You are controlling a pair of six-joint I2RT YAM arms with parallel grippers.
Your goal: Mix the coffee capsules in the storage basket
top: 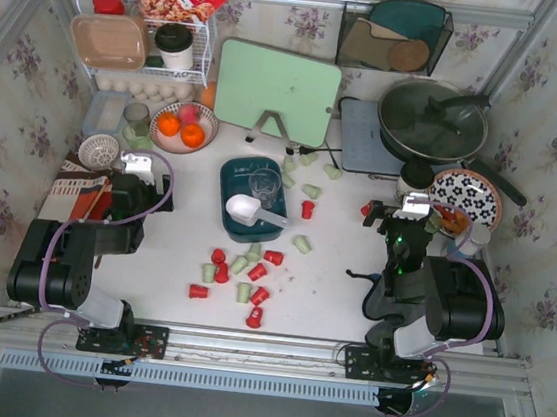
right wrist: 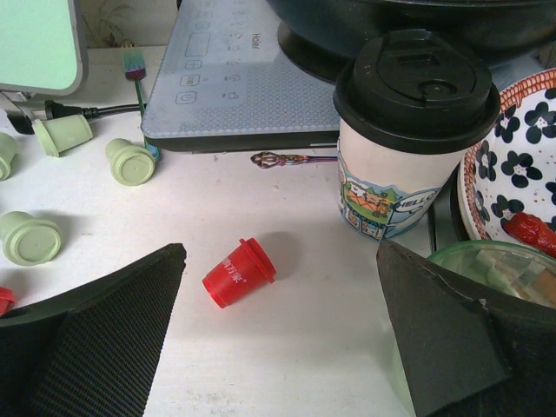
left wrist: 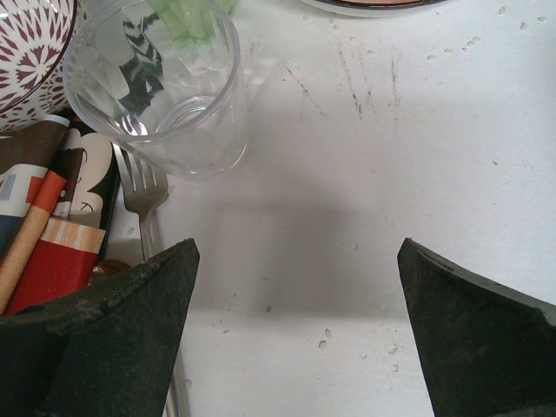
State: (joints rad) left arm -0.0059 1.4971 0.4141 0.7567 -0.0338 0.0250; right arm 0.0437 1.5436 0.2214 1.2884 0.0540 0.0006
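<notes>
The dark teal storage basket [top: 230,178] sits mid-table and holds a clear glass [top: 264,185] and a white scoop [top: 248,211]. Red and pale green coffee capsules [top: 239,272] lie scattered on the table in front of it, and others [top: 309,200] lie to its right. My right gripper [top: 404,208] [right wrist: 280,248] is open. A red capsule [right wrist: 239,272] lies on its side just ahead, between the fingers. Green capsules [right wrist: 132,162] lie further left. My left gripper [top: 146,158] [left wrist: 295,252] is open over bare table, well left of the basket.
A clear tumbler [left wrist: 156,87], a fork [left wrist: 143,195] and a patterned bowl [left wrist: 22,52] are by the left gripper. A lidded paper cup [right wrist: 408,148], an induction cooker [right wrist: 234,78] and a floral plate [right wrist: 521,165] crowd the right gripper. A green board [top: 277,93] and a fruit bowl [top: 184,125] stand behind.
</notes>
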